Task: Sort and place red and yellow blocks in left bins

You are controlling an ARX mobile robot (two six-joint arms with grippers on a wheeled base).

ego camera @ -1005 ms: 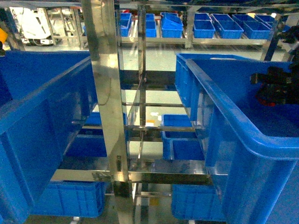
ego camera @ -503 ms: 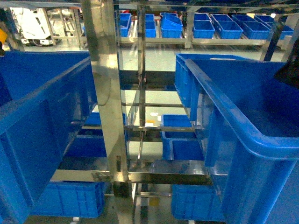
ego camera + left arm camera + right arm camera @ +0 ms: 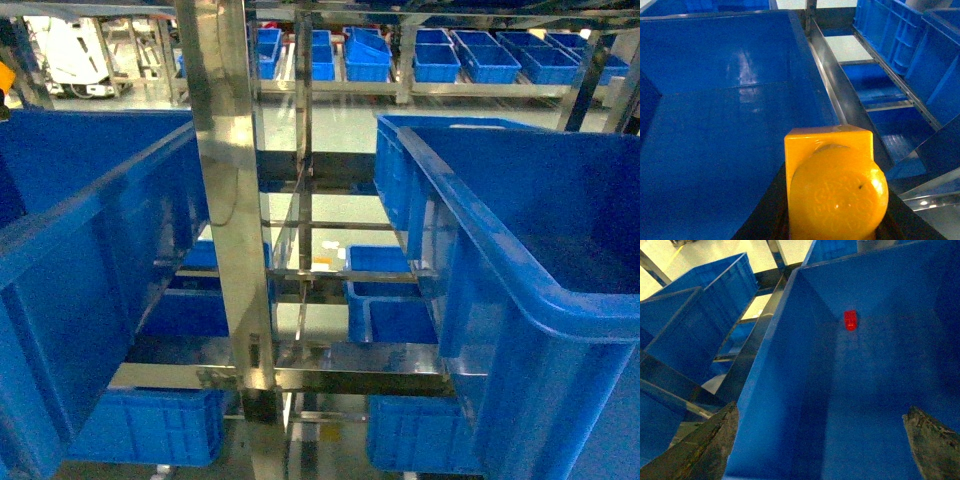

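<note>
The left gripper is clamping the orange-yellow block above the floor of a left blue crate, stud facing the camera. The right gripper is hanging spread wide over another blue crate, where the red block is lying (near its far wall).
</note>
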